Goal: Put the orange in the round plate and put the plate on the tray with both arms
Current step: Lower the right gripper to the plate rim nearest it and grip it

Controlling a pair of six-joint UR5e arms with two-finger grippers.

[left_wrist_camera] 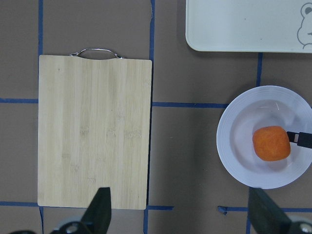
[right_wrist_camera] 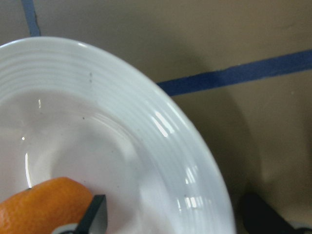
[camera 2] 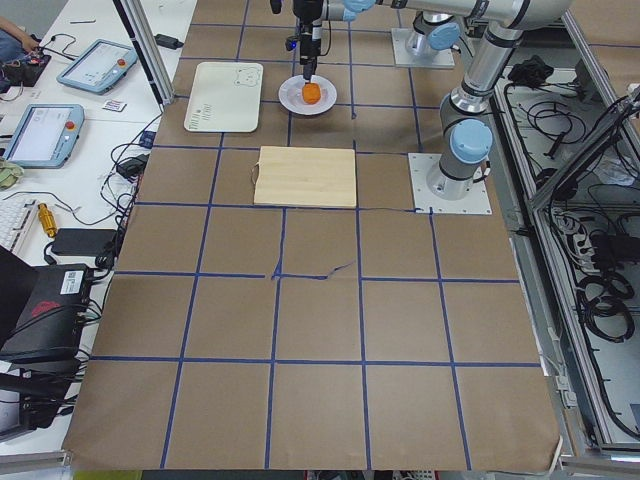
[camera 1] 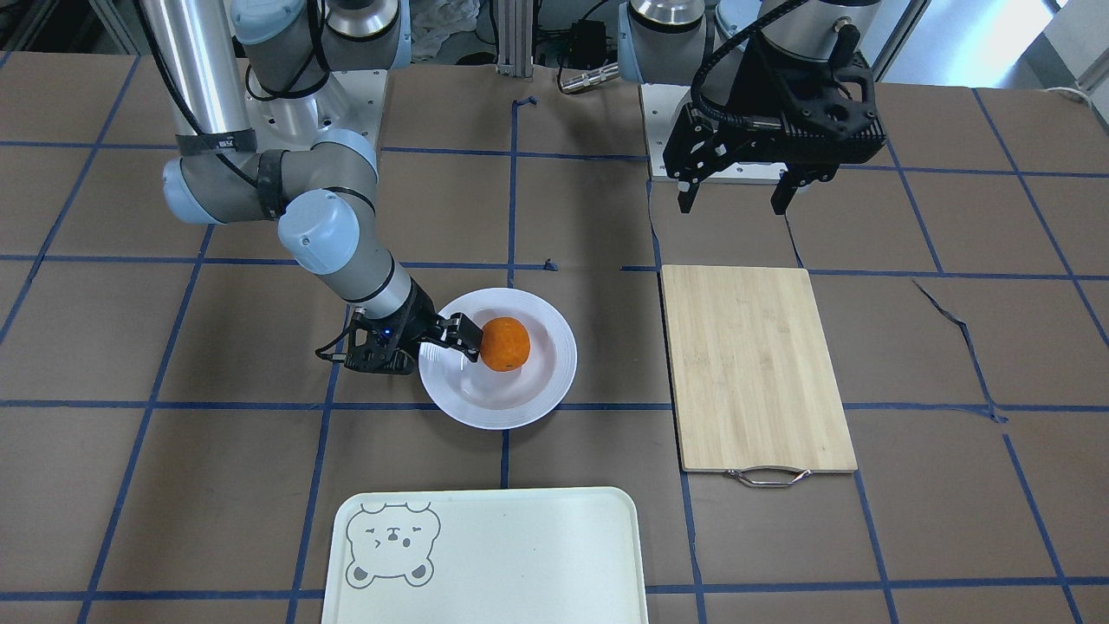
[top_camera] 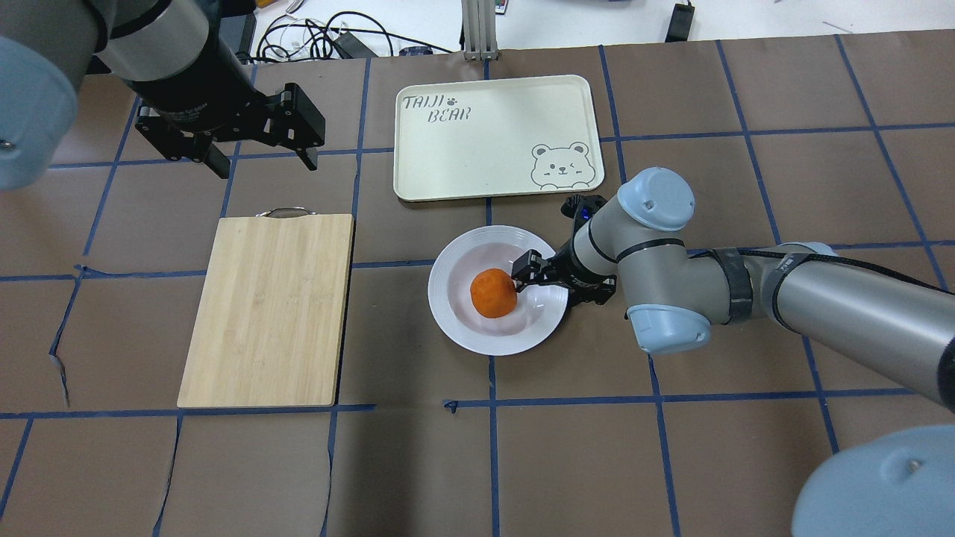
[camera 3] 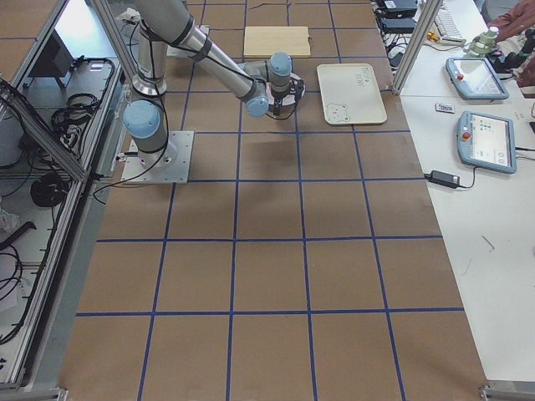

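The orange [camera 1: 505, 343] [top_camera: 493, 292] lies in the middle of the white round plate [camera 1: 554, 368] [top_camera: 455, 317], which rests on the table. My right gripper [camera 1: 433, 348] [top_camera: 552, 282] is low at the plate's edge and open. In the right wrist view one finger [right_wrist_camera: 92, 217] sits inside the plate against the orange [right_wrist_camera: 44, 204]; the other stands outside the rim [right_wrist_camera: 146, 122]. My left gripper [camera 1: 735, 201] [top_camera: 262, 160] hangs open and empty, high over the table. The cream tray [camera 1: 520, 555] [top_camera: 477, 149] with the bear face lies just beyond the plate.
A bamboo cutting board [camera 1: 754, 364] [top_camera: 268, 313] with a metal handle lies on my left side, below the left wrist camera [left_wrist_camera: 92, 131]. Blue tape lines cross the brown table cover. Tablets and cables sit on side benches in the side views.
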